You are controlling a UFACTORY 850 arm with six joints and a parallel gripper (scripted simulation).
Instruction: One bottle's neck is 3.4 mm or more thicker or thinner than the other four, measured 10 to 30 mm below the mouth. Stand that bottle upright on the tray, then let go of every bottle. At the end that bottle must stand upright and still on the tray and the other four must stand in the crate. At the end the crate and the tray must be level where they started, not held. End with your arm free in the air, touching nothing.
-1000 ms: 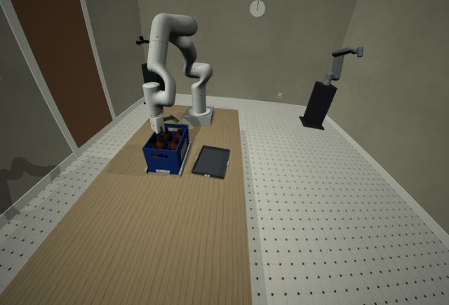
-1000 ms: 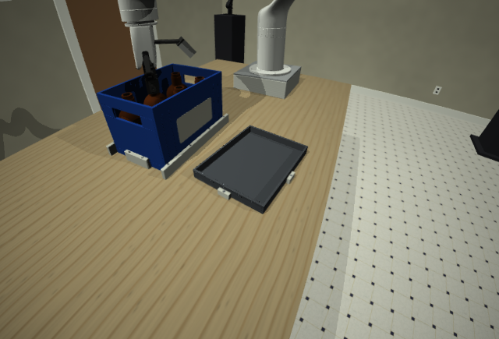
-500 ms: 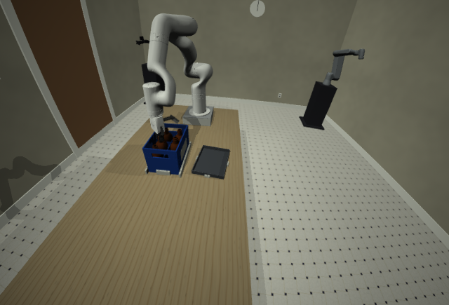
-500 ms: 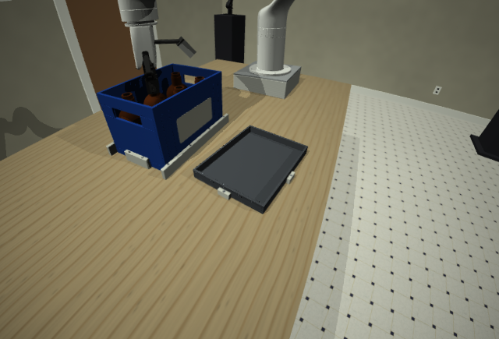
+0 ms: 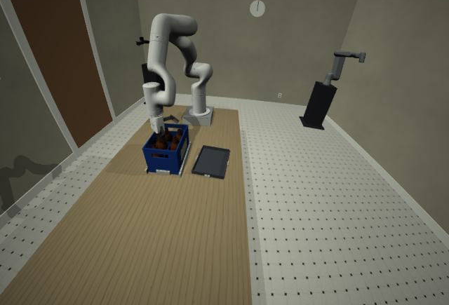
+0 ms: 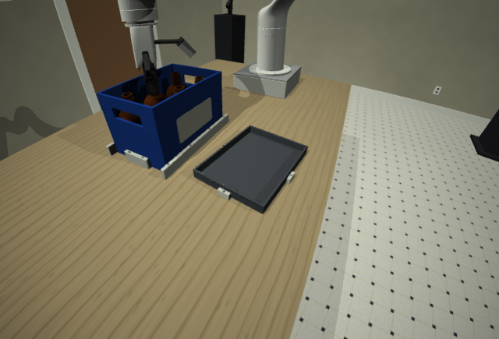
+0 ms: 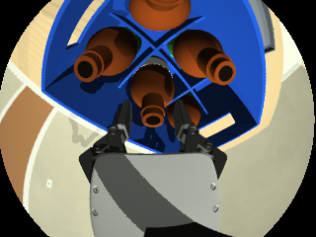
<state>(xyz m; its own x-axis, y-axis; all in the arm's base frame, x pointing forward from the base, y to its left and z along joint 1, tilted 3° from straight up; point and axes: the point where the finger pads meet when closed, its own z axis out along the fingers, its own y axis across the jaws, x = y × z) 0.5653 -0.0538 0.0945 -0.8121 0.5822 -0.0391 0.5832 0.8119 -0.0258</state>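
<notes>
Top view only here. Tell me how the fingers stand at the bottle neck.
Observer: In the wrist view the gripper is open, one finger on each side of the centre bottle, neither clamping its neck.
Operator: Count the bottles.
Observer: The wrist view shows five, all in the blue crate; one is half hidden behind a finger.
Operator: Compare the mouths.
Observer: The bottle farthest from the gripper has its mouth cut off by the picture's edge, so it can't be compared with the rest.
</notes>
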